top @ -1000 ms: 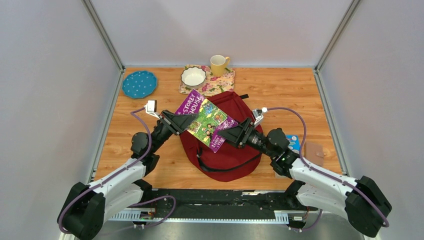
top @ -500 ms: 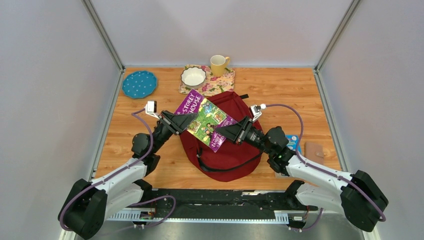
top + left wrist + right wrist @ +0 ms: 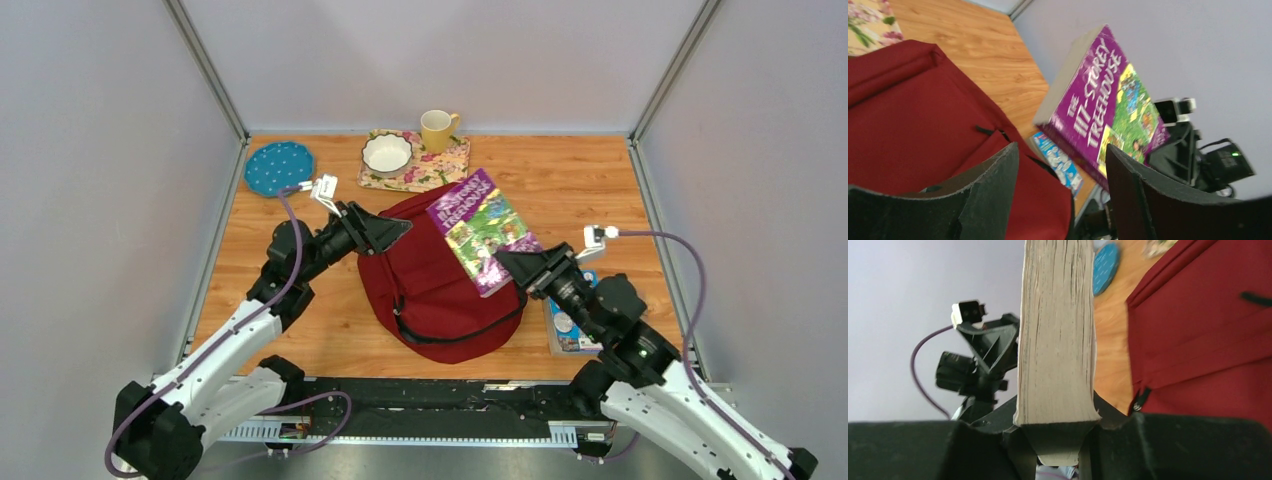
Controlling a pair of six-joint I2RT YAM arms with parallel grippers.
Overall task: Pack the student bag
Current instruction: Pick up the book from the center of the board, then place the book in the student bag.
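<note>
Lying mid-table was the student bag, dark red. The right gripper was clamped on a purple paperback, raised over the bag's right side. The left gripper, jaws apart and empty, hovered over its upper left.

The wooden table before me
On it lay the student bag, a blue plate far left, a floral mat behind the bag, and a blue booklet to my right.

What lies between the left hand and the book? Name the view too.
Only the bag: the top view shows its red fabric filling the gap between the open left hand and the book gripped by the right hand.
</note>
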